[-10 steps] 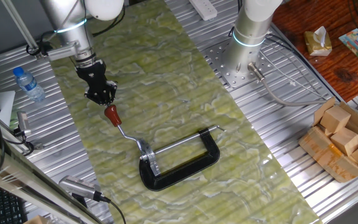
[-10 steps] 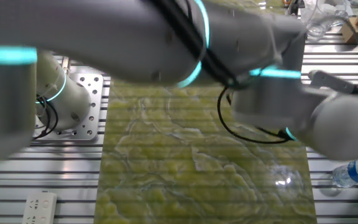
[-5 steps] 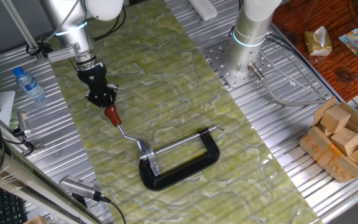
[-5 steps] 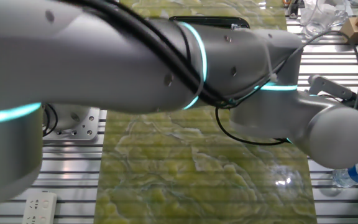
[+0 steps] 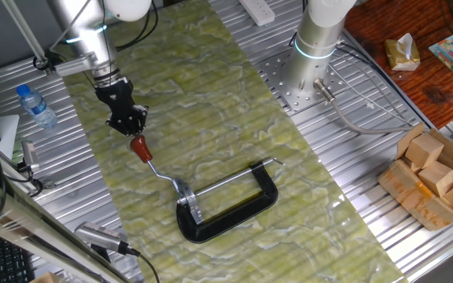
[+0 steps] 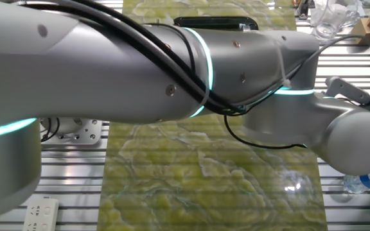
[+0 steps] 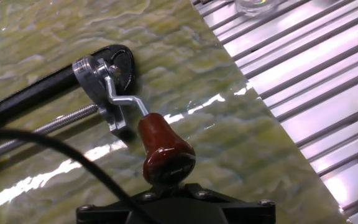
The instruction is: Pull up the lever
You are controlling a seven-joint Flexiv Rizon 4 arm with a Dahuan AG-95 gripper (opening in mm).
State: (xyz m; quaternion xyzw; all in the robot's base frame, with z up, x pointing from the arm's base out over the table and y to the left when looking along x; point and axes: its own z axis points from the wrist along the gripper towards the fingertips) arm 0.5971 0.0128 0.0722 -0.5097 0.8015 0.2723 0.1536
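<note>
The lever is a thin bent silver rod (image 5: 157, 169) ending in a red-brown knob (image 5: 139, 147), joined to the silver bracket (image 5: 185, 196) of a black C-clamp (image 5: 238, 211) lying on the green mat. My gripper (image 5: 130, 126) sits right on the knob's upper end and appears shut on it. In the hand view the knob (image 7: 166, 149) fills the lower middle, its end against my gripper (image 7: 169, 185); the rod (image 7: 126, 99) runs up to the bracket (image 7: 98, 78). My fingertips are hidden. In the other fixed view my arm blocks the lever.
The clamp's long screw rod (image 5: 228, 181) spans the frame. A water bottle (image 5: 36, 106) stands left of the mat. The arm's base (image 5: 317, 35) is at the back, wooden blocks (image 5: 435, 169) at the right. Ribbed metal table (image 7: 316, 74) lies beyond the mat edge.
My gripper is almost where it was, and so is the lever's knob. The clamp has barely moved. My arm now fills more of the other fixed view.
</note>
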